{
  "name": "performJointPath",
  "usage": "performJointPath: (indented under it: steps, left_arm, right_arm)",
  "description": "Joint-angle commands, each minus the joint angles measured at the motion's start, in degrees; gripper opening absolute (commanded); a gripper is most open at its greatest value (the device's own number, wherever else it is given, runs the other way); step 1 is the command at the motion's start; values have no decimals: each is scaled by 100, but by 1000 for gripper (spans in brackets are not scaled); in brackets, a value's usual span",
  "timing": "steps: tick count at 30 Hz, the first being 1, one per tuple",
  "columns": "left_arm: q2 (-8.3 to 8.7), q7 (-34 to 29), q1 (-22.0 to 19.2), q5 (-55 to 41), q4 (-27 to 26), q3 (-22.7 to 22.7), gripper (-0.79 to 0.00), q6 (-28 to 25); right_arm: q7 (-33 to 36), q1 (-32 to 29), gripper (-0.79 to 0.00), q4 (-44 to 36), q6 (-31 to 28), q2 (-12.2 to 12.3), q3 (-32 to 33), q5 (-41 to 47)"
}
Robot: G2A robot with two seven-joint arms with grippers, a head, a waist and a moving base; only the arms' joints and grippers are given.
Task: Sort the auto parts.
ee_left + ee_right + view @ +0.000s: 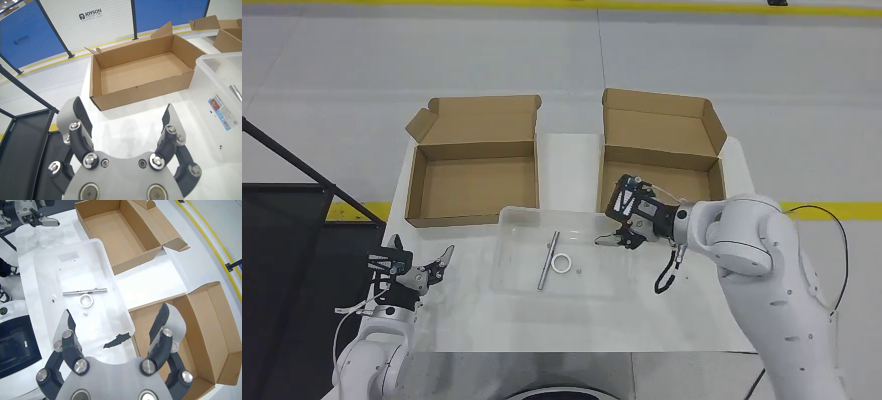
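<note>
four parts are lying in the clear bin [108, 262]: rod [85, 291], ring [86, 300], stud [85, 314], another small part against the rod. your right fingers [158, 321] are hanging wide open, empty, over its end, left fingers [83, 117] likewise beside it; be centring over one part.

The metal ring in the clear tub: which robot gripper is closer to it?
Right. The right gripper hangs over one end of the tub, near the ring; the left gripper sits outside it, over the table, farther off.
</note>
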Motion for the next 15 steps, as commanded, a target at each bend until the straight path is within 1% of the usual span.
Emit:
performJointPath:
  steps: [1,5,12,13,14,15]
  left_arm:
    - [0,0,0,0,0,0,0,0]
    - [0,0,0,0,0,0,0,0]
    - [0,0,0,0,0,0,0,0]
    - [0,0,0,0,0,0,0,0]
    - [0,0,0,0,0,0,0,0]
    - [0,0,0,0,0,0,0,0]
  right_arm:
    - [-44,-48,0,-65,-52,-3,-107,-46]
    - [-13,26,0,-84,-212,-18,-566,-266]
    - [225,454,0,323,24,-91,-1546,-706]
    - [223,511,-9,411,22,-101,-1647,-696]
    - [198,558,-58,499,-3,-109,-1749,-668]
    - [171,613,-77,587,-30,-111,-1850,-667]
